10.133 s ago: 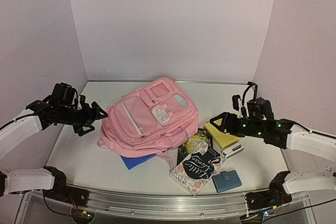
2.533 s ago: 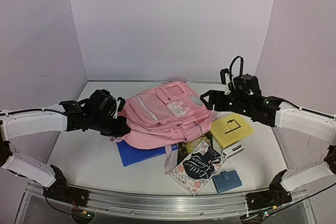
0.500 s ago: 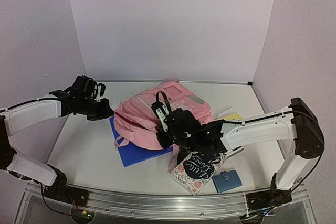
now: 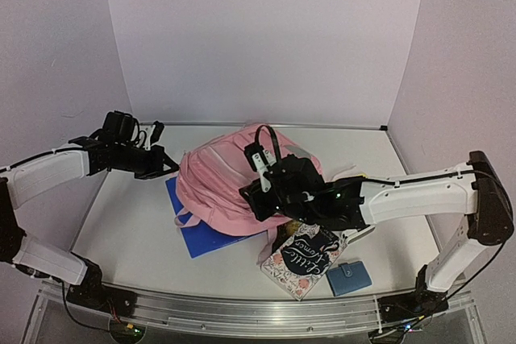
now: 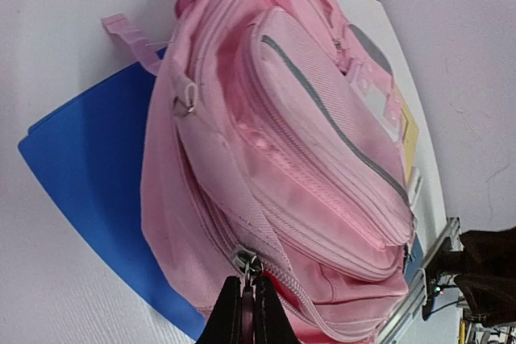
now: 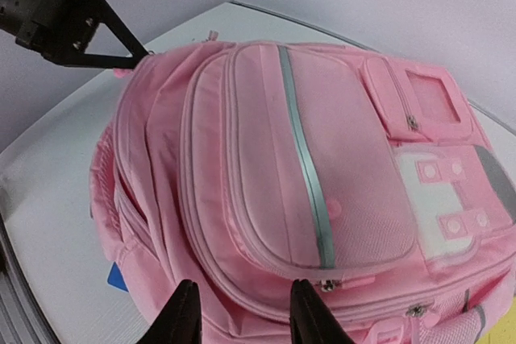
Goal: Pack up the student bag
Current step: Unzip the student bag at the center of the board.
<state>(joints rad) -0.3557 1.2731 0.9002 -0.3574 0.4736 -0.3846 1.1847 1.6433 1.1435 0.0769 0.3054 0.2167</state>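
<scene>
Student bag [image 4: 218,187], pink with grey trim, was pictured lying front-up at the middle of the table [image 4: 121,227], its near-left part resting on a blue folder [image 4: 197,238]. The left gripper [image 5: 244,283] was clenched on a zip pull [image 5: 246,263] at the bag's left edge. The right gripper [image 6: 244,289] was held over the large front pocket, its fingers parted with nothing caught between them. A patterned paperback [image 4: 305,262] and a blue wallet [image 4: 348,278] were seen near the bag's near-right corner.
</scene>
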